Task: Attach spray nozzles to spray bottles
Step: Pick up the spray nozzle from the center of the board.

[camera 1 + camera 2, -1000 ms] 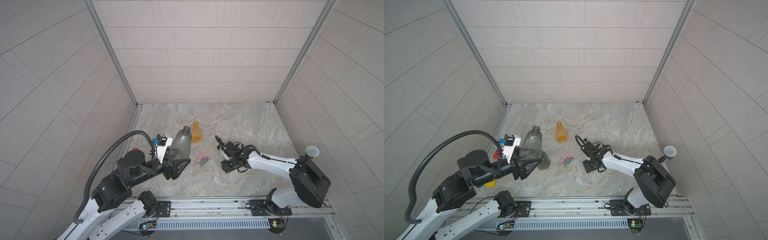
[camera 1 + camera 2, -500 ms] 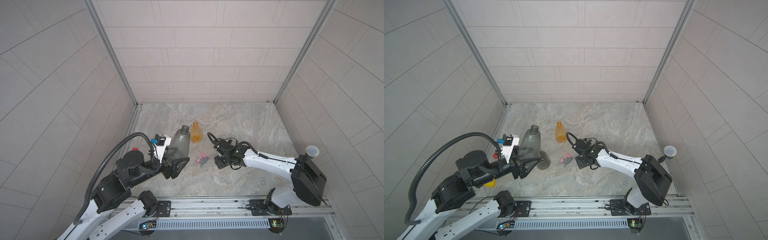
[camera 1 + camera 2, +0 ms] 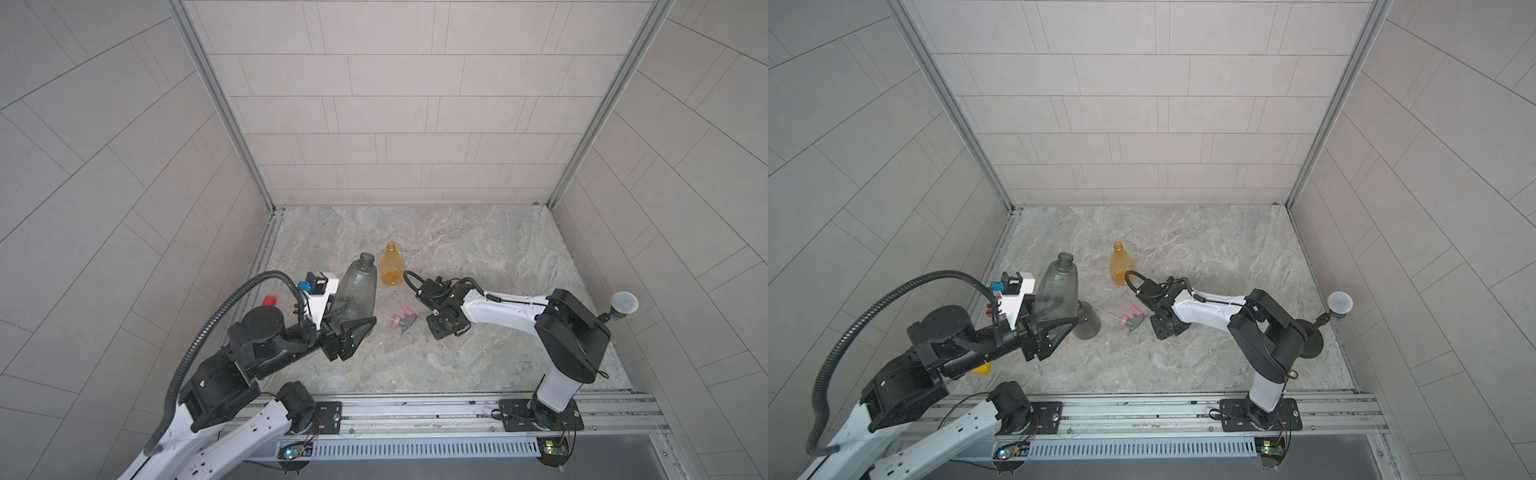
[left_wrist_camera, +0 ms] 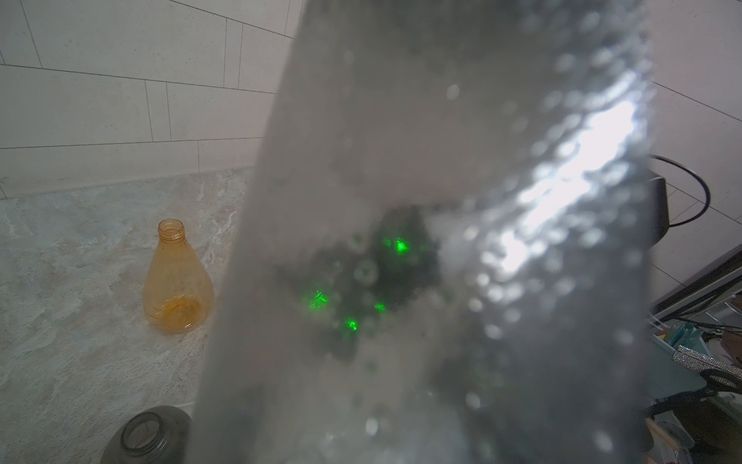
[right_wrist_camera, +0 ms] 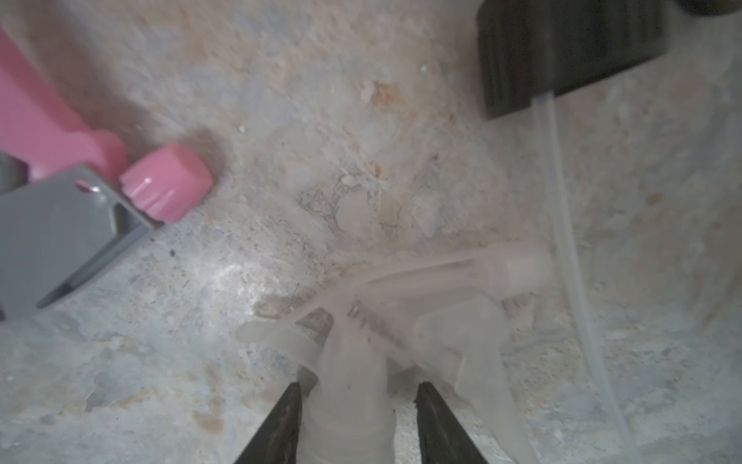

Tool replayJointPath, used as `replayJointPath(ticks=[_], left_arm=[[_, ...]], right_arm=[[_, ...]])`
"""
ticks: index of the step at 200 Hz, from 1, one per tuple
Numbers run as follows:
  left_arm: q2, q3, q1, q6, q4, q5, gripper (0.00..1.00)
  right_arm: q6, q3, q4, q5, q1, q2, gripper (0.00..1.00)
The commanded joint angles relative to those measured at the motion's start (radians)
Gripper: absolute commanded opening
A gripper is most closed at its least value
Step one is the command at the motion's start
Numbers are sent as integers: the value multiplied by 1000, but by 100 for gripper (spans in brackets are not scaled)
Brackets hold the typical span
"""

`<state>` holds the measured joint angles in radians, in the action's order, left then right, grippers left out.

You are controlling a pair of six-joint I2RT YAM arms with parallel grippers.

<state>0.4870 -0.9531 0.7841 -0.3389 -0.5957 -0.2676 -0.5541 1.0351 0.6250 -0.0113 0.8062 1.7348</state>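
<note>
1. The white nozzle [image 5: 401,321] lies on its side on the worktop [image 3: 478,249], not yet on any bottle. Its round collar points toward the right gripper [image 5: 357,387], which makes the collar the easy part to take.
2. That gripper's fingers [image 5: 281,422] stand narrowly on either side of the collar. The wrist view is too blurred to tell whether they pinch it or only bracket it.
3. The black nozzle [image 5: 562,52] lies just beside, its thin tube passing close by the white spray tip. The pink-and-grey nozzle [image 3: 405,320] lies near on the other side. With this crowding, a straight upward lift looks safest, so neither neighbour gets dragged.
4. The left gripper [image 3: 353,326] holds a grey bottle [image 3: 355,286] clear of the worktop, clamped on its wide lower body, neck up and mouth open. That seems meant to offer a steady target for the nozzle's tube.
5. A second grey bottle [image 3: 1087,322] stands on the worktop near the held one, and the orange bottle [image 3: 390,270] stands farther back. Both are upright and uncapped.
6. A red block [image 3: 270,299] sits by the left wall, apart from the work.
</note>
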Motion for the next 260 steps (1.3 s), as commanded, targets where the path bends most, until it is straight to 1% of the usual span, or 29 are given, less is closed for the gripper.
replayJointPath(ticks=[1,55,119,151,171,187,207,238,247,260], left_arm=[[-11,5,3,15,33,-8,0],[2,7,3,15,36,-16,0],[22,12,3,11,54,-11,0],[44,16,3,5,72,-14,0],[47,28,3,4,91,-9,0],[47,41,3,4,113,-5,0],[45,66,3,0,143,14,0],[39,127,3,-14,220,64,0],[42,143,3,-19,255,73,0],[50,171,3,-31,327,50,0]], right_arm=[[-41,14,7,-17,-1,27,47],[-46,44,40,-26,-1,72,47],[-43,-3,6,-12,-2,41,36],[-26,-31,-37,-17,-1,-18,31],[-7,-46,-56,-29,-1,-92,29],[8,-62,-74,-50,-1,-186,29],[36,-86,-104,-71,-1,-338,29],[86,-129,-192,-110,-2,-615,29],[105,-121,-206,-117,-2,-681,29],[144,-83,-220,-114,-2,-753,30]])
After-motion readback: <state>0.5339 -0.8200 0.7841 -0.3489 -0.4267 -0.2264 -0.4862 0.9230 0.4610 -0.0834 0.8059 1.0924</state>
